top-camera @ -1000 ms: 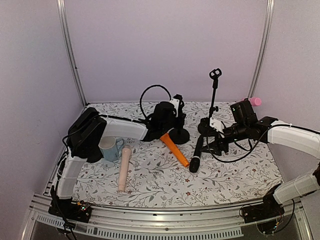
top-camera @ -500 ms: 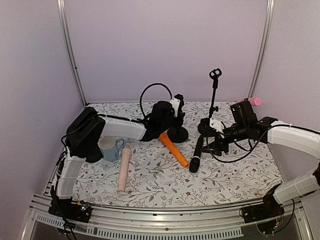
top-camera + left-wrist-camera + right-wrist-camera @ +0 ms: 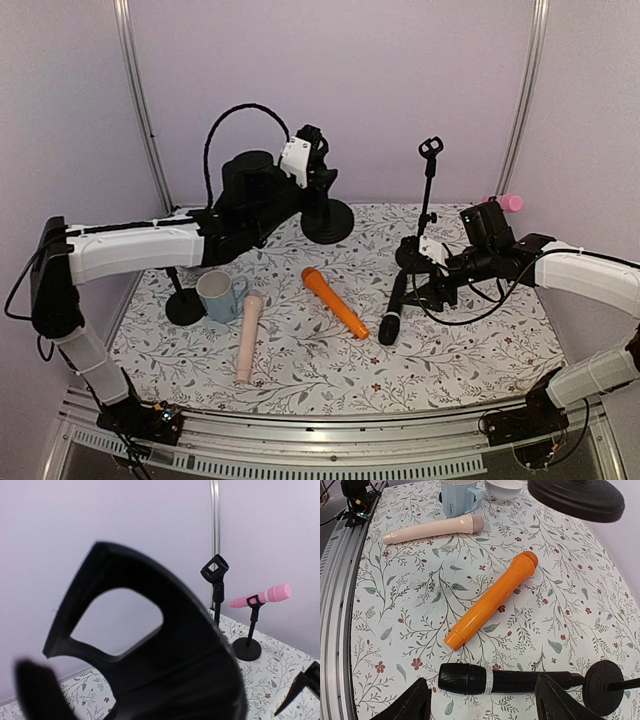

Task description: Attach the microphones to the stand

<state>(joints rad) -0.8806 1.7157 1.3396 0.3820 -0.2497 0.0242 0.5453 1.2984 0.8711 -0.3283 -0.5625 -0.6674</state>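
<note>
Four microphones are in play, three lying loose on the flowered counter (image 3: 300, 385). From overhead, the beige microphone (image 3: 247, 335) lies near the left, just beside the mug (image 3: 218, 296). The orange microphone (image 3: 335, 302) lies at the middle, and the black microphone (image 3: 393, 312) lies to its right.

Only the head of the pink microphone (image 3: 510, 203) shows in the overhead view, at the far right behind the right arm. The left wrist view makes it plain that this pink microphone (image 3: 261, 597) sits clipped on a short stand (image 3: 248, 642). That view also shows the tall stand (image 3: 216, 575) beside it, its clip empty. A large blurred black shape fills the rest of that view, and no fingers can be made out in it.

Overhead, the left tool (image 3: 318, 175) is high above the far middle of the counter, clamped on a black stand (image 3: 328, 221). The stand's round base hangs tilted, clear of the counter.

In the right wrist view the right tool (image 3: 481, 682) has its fingers (image 3: 407, 702) spread wide, low over the black microphone (image 3: 490, 679) and gripping nothing. The microphone's thin end reaches the tall stand's base at the right edge of that view. The orange microphone (image 3: 492, 600) lies apart just beyond it.
</note>
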